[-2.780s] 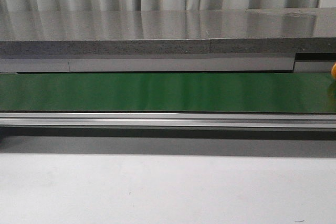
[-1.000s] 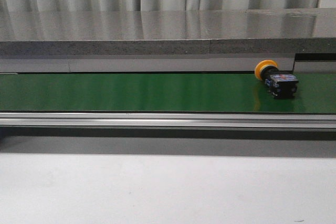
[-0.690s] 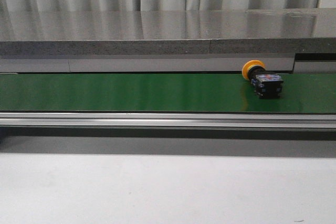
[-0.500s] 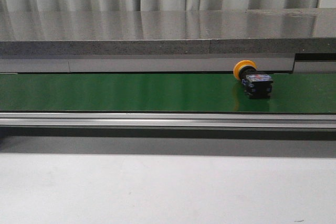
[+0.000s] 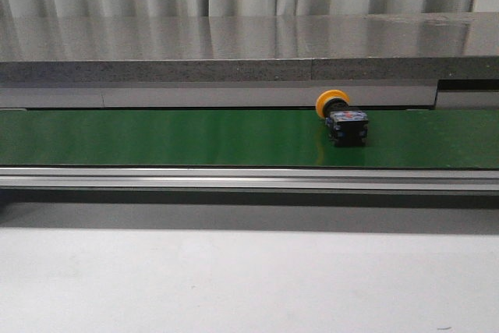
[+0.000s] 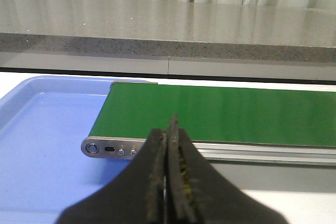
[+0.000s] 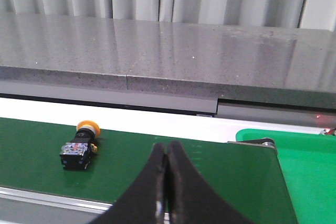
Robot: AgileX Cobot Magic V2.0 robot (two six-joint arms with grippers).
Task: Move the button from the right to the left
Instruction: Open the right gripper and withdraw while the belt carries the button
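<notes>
Only the button (image 5: 341, 121) on the belt (image 5: 156, 136) shows fully.

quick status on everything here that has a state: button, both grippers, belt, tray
button: lying on its side on the green belt, right of centre, held by nothing
left gripper: shut, empty, short of the belt's end
right gripper: shut, empty, apart from the button
green belt: carrying only the button
blue tray: at the belt's left end, nothing visible in it

The button (image 5: 341, 118), yellow-orange cap, black body, lies sideways on green belt (image 5: 156, 136).
</notes>
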